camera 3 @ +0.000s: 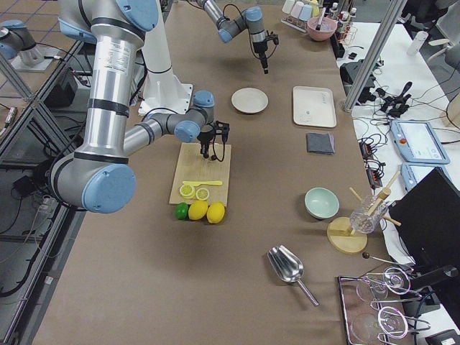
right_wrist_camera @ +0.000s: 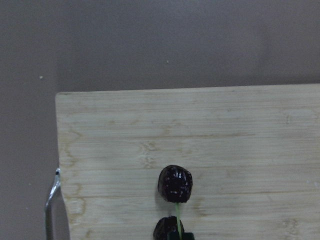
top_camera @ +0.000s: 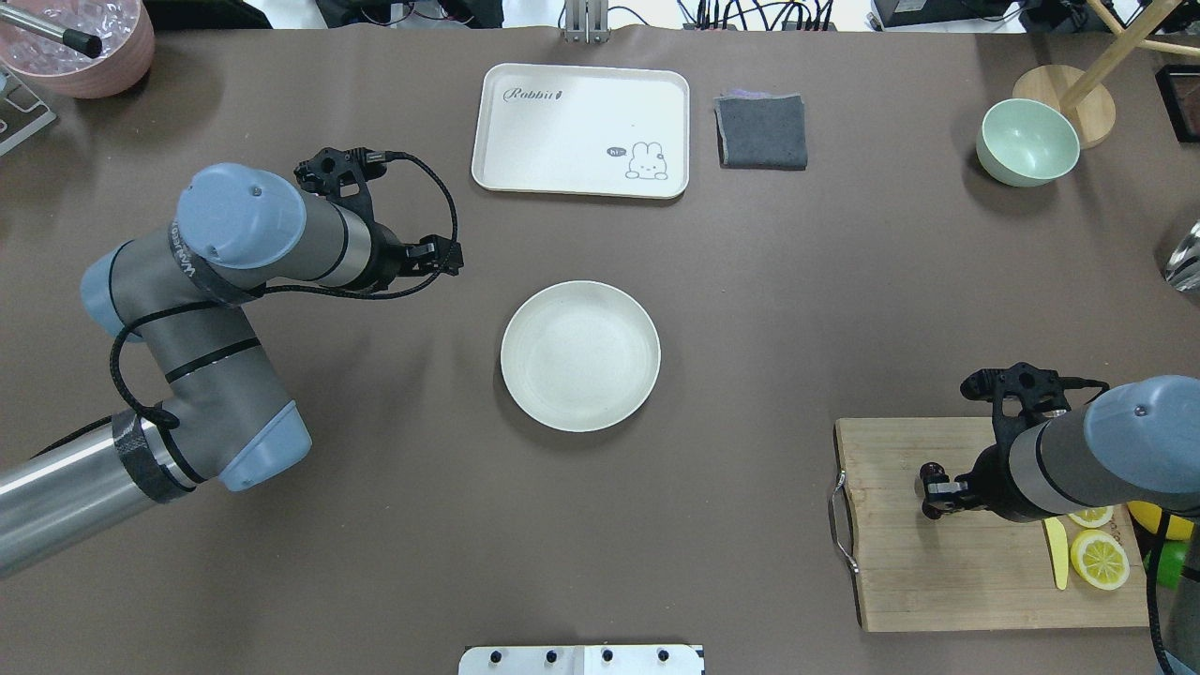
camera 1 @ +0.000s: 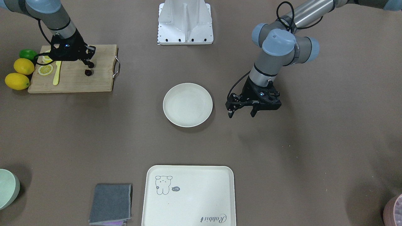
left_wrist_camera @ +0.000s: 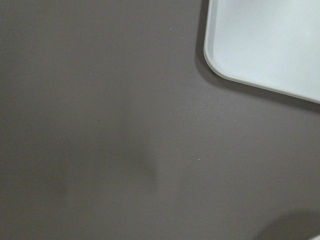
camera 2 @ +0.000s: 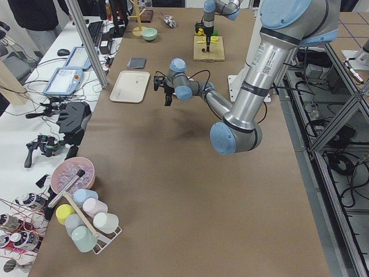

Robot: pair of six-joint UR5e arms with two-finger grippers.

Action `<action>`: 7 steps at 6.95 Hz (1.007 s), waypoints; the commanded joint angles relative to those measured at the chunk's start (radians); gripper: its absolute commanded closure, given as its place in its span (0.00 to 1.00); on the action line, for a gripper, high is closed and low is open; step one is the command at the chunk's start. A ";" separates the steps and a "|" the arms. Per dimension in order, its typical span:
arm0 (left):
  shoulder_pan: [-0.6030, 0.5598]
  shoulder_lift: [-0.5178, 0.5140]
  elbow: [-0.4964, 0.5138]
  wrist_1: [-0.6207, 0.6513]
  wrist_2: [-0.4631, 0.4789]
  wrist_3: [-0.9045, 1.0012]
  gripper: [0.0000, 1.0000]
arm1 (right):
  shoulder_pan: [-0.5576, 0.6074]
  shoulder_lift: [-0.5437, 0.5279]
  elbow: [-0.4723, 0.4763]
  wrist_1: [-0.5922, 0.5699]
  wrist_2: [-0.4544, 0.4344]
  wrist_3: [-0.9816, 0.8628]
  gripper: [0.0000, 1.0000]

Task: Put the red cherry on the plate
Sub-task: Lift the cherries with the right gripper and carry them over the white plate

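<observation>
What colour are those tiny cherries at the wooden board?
The cherries are glossy dark maroon, nearly black, on a green stem; clearest in the right wrist view.

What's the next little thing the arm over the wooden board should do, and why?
Probably lift the right gripper straight up a little: it seems shut on the stem of the red cherry, which hangs low over the cutting board, and the plate stands empty, away from the board.

Glossy near-black maroon red cherry [right_wrist_camera: 175, 183], cream-white plate [camera 1: 187, 105] (plain), pale wood-grain board [camera 1: 94, 83], yellow lemons [camera 1: 23, 66], brown table [camera 1: 282, 157]
</observation>
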 commanded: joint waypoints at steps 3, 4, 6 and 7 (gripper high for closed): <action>-0.121 0.014 0.001 0.000 -0.046 0.213 0.02 | 0.118 0.213 0.008 -0.126 0.066 -0.015 1.00; -0.173 0.049 0.001 -0.006 -0.053 0.223 0.02 | 0.129 0.408 -0.046 -0.278 0.056 -0.017 1.00; -0.226 0.147 0.004 -0.050 -0.057 0.267 0.02 | 0.127 0.660 -0.200 -0.339 0.019 -0.018 1.00; -0.281 0.210 0.005 -0.048 -0.066 0.419 0.02 | 0.127 0.758 -0.288 -0.338 0.001 -0.044 1.00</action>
